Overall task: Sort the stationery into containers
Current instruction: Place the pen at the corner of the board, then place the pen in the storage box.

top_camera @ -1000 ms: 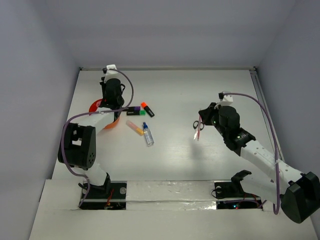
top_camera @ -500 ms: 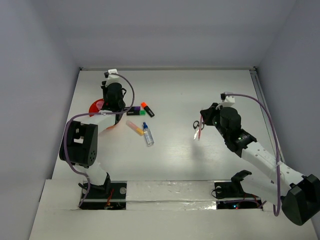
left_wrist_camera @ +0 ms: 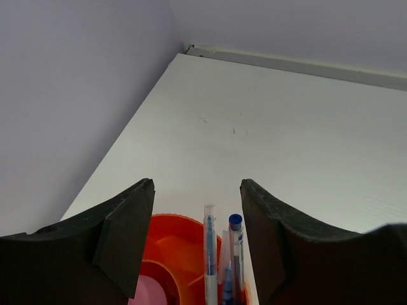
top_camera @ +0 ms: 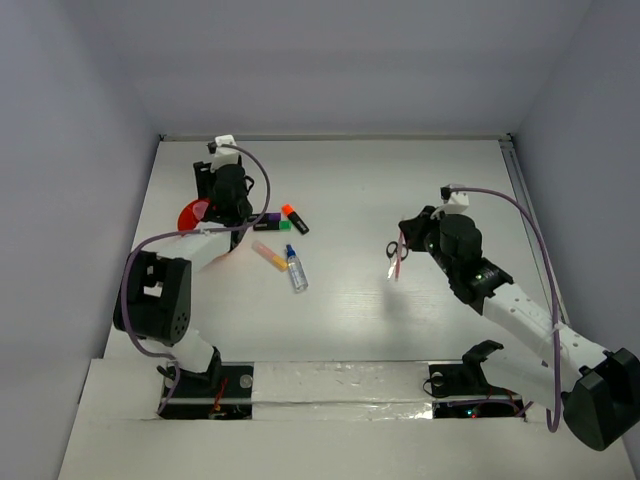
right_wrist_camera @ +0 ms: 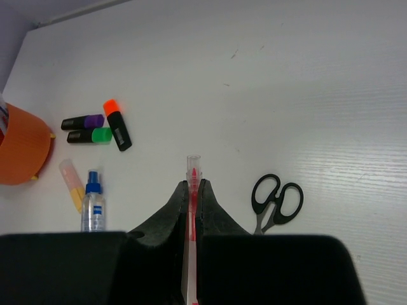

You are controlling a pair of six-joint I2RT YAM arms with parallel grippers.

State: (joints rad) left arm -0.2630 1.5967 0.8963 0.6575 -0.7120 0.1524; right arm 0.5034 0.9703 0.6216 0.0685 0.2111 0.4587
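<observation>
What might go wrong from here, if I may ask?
The left gripper hangs open over two blue pens standing in the orange cup; leaving low could snag them or tip it. The right gripper pinches a red pen, which might slip, and the cup sits under the left gripper, so the grippers could collide.

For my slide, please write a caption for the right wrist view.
Right hand holding a red pen over the table, black scissors lying nearby.
</observation>
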